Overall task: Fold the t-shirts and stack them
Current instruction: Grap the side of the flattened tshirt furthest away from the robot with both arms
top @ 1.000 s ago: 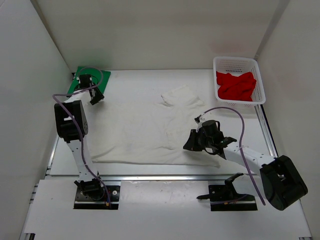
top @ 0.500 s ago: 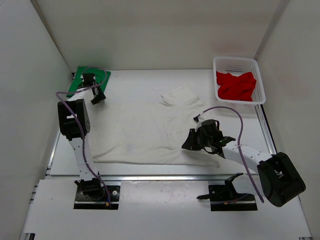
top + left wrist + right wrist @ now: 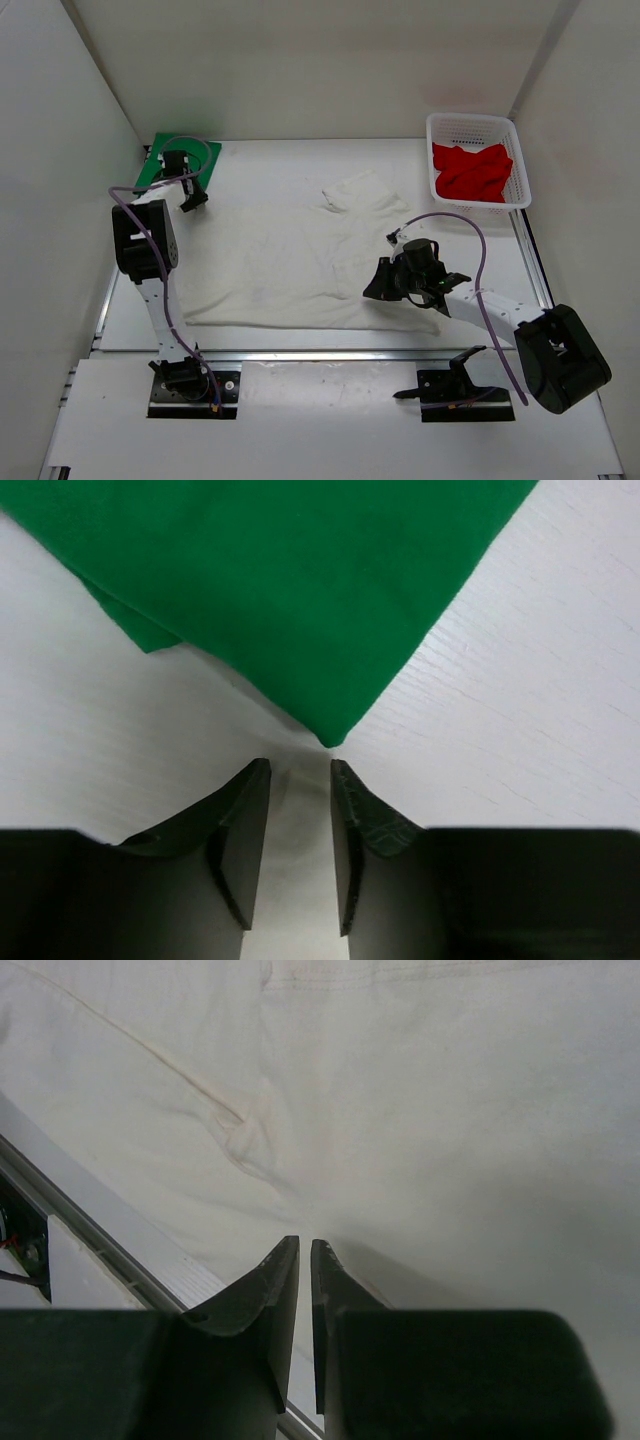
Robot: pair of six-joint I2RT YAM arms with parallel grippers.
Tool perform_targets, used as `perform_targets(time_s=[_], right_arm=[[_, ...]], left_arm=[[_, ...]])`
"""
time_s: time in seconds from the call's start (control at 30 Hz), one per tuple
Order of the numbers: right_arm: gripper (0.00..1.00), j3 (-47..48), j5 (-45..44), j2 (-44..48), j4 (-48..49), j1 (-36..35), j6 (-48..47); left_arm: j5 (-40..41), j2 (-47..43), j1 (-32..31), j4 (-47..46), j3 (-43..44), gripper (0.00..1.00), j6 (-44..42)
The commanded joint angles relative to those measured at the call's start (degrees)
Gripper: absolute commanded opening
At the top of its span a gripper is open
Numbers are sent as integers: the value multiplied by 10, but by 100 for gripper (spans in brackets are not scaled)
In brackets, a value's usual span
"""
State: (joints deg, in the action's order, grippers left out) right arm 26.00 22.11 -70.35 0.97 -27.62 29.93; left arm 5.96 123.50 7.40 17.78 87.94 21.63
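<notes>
Three shirts, three states. The green t-shirt [image 3: 163,158] lies folded on the counter [image 3: 300,165] just beyond the far-left corner of the white t-shirt [image 3: 290,260]. The white one is spread flat. The red t-shirt [image 3: 472,172] is bunched alone in the mesh basket [image 3: 470,119] off the white shirt's far-right side. I judge the step in hand to be the white shirt's first fold. My right pincer [image 3: 378,288] sits at its near-right edge, closed to a slit and not holding the cloth. My left pincer [image 3: 192,196] is slightly open and closing at its far-left corner, just short of the green tip. Something pale lies between the jaws, and I cannot tell whether it is held. Next I need to secure both holds, then lift evenly without dragging the green shirt.
</notes>
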Motion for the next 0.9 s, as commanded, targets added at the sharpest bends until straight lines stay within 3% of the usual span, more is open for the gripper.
perform_targets(time_s=[0.0,0.3,0.63,0.7,0.87], right_arm=[[9,1,6,5,32,2,-6],[11,13,-1,9,30,10,6],[15,55,-14,-26,58,6,18],[18,78,-27,-50,67,14,23],[26,169,-76,-143,80,61,17]], left_arm=[[0,-28,4,13,-10,40,-11],[-17,-29,0,8,-22,37,-1],[-24,-43,-4,6,-30,11,1],[-13,-48,-5,7,-34,1,4],[-1,-81,-8,1,-57,0,22]])
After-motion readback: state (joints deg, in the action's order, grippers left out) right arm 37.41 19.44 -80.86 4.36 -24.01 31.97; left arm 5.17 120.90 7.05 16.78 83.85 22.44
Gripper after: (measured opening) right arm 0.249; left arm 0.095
